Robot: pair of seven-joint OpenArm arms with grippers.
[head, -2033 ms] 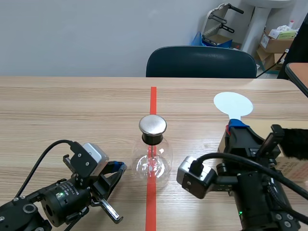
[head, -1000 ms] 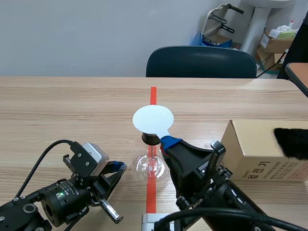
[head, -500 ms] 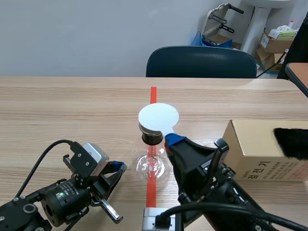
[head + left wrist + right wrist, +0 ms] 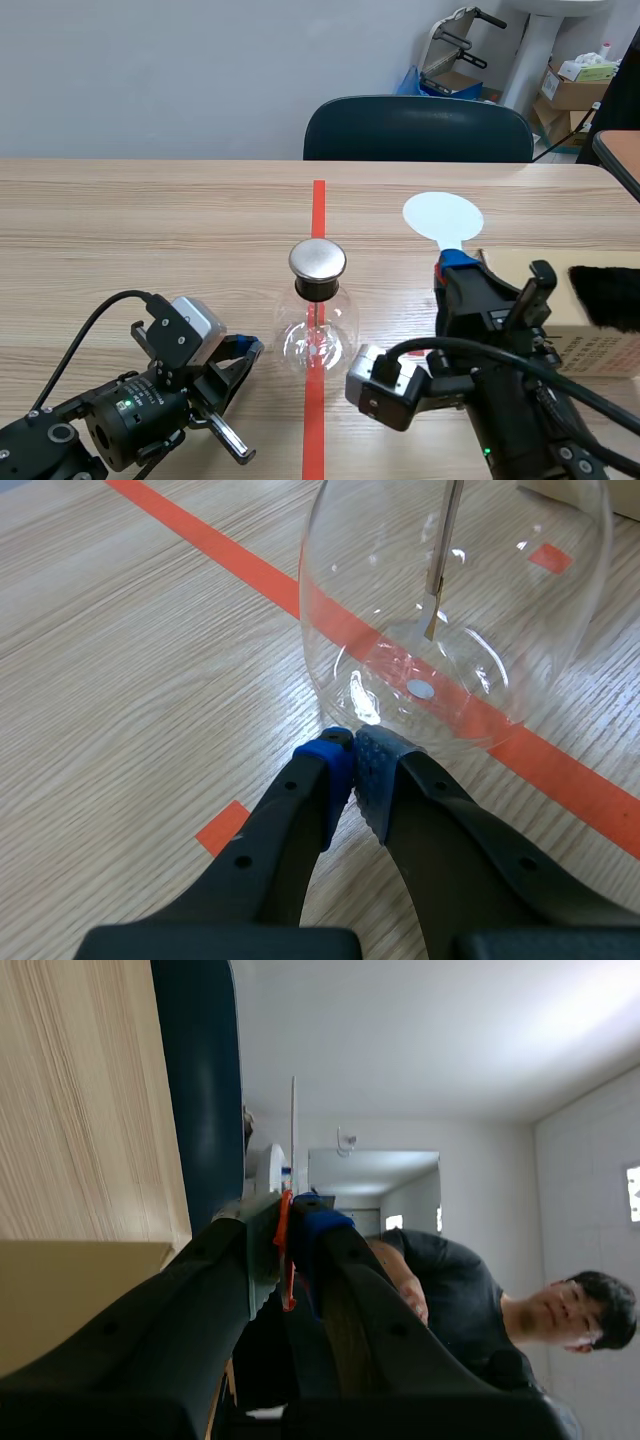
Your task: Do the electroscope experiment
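Note:
The electroscope, a round glass flask (image 4: 318,338) with a metal cap (image 4: 317,260), stands on the red tape line. Close ahead of my left gripper's tips the flask (image 4: 450,610) shows its thin rod and foil leaf (image 4: 437,575). My left gripper (image 4: 243,348) (image 4: 352,763) lies low on the table, shut on nothing, its pads at the flask's base. My right gripper (image 4: 455,268) (image 4: 290,1210) is shut on the handle of a white disc paddle (image 4: 443,217), held upright to the right of the cap and apart from it. In the right wrist view the paddle (image 4: 293,1110) shows edge-on.
A cardboard box (image 4: 590,345) (image 4: 80,1290) stands at the right with a black fur cloth (image 4: 605,297) on it. A dark chair (image 4: 418,130) stands behind the far table edge. A person (image 4: 470,1290) appears past the right gripper.
My right arm has swung the white disc from right over the flask's cap out to the right, away from it. The left arm has stayed still.

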